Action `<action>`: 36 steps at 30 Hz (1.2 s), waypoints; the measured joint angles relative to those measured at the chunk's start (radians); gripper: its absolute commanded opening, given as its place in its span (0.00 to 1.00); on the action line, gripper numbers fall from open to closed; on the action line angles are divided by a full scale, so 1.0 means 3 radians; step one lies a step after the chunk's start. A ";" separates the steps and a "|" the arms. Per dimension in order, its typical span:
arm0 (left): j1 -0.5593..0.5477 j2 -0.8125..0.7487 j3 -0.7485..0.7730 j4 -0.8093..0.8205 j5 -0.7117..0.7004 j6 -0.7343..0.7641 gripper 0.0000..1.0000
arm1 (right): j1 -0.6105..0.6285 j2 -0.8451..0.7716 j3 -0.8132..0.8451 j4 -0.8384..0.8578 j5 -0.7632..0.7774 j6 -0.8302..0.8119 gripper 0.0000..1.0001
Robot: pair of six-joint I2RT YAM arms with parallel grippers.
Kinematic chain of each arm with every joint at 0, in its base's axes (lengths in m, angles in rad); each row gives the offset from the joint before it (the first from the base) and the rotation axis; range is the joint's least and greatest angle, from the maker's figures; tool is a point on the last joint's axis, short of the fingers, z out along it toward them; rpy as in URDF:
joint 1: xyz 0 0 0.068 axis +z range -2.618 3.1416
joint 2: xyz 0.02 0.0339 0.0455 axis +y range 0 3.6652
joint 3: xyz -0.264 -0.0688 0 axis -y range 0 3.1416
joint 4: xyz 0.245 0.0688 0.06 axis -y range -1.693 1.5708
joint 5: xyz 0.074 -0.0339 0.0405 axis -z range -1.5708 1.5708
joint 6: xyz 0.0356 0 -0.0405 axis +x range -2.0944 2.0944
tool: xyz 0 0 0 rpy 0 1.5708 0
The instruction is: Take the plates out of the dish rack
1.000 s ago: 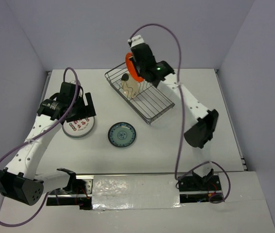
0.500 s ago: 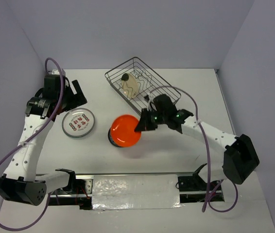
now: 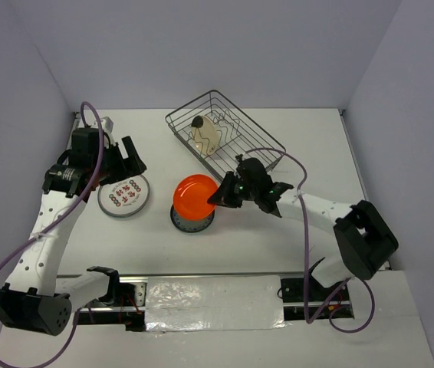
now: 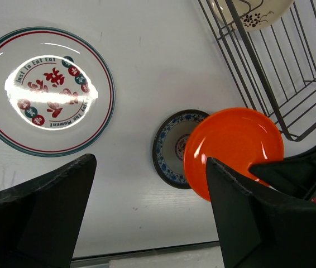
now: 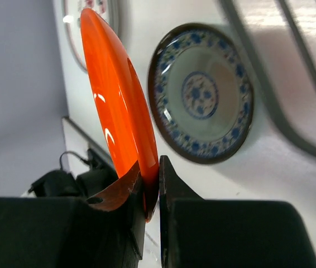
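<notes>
The dish rack (image 3: 225, 142) holds one cream plate (image 3: 205, 136), unchanged. The right gripper (image 5: 151, 166), clamped on the rim of the orange plate (image 4: 233, 148), has tilted it above the blue patterned plate (image 4: 171, 149). The left gripper (image 4: 149, 162), spread wide, has barely moved.

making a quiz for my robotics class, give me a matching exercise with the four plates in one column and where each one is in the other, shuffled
Things:
1. orange plate
2. blue patterned plate
3. red-motif plate
4. cream plate

Places:
A. standing in the dish rack
B. flat on the table, right below a held plate
C. pinched in the right claw
D. flat on the table, uncovered

Pairs: 1-C, 2-B, 3-D, 4-A
</notes>
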 measured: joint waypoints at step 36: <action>0.0009 0.0028 0.0000 -0.0055 -0.0064 0.0197 0.92 | 0.0688 0.1207 0.1876 -0.2115 0.0795 -0.1016 1.00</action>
